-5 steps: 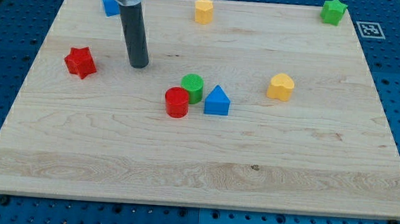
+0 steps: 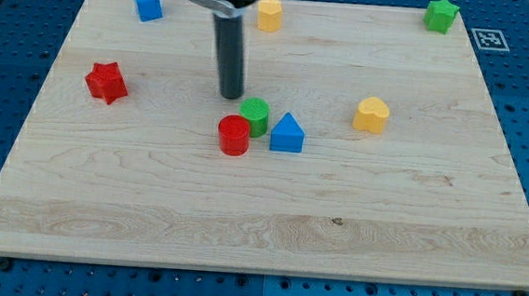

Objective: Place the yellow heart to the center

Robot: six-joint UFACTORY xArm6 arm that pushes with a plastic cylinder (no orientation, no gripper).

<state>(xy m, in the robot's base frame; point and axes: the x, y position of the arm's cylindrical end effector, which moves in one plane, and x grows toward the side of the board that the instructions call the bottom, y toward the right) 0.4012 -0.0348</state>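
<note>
The yellow heart (image 2: 372, 114) lies right of the board's middle. My tip (image 2: 231, 94) rests on the board just up and left of the green cylinder (image 2: 255, 116), well to the left of the heart. The red cylinder (image 2: 234, 135) and the blue triangle (image 2: 287, 133) sit close beside the green cylinder, near the middle of the board.
A red star (image 2: 107, 82) lies at the left. A blue block (image 2: 147, 3) is at the top left, a yellow hexagon-like block (image 2: 270, 14) at the top middle, and a green star (image 2: 440, 14) at the top right. The wooden board (image 2: 259, 222) sits on a blue pegboard.
My tip has moved to the right, from left of the cluster to just above the green cylinder. The blue block at the top left is now uncovered. No block has moved.
</note>
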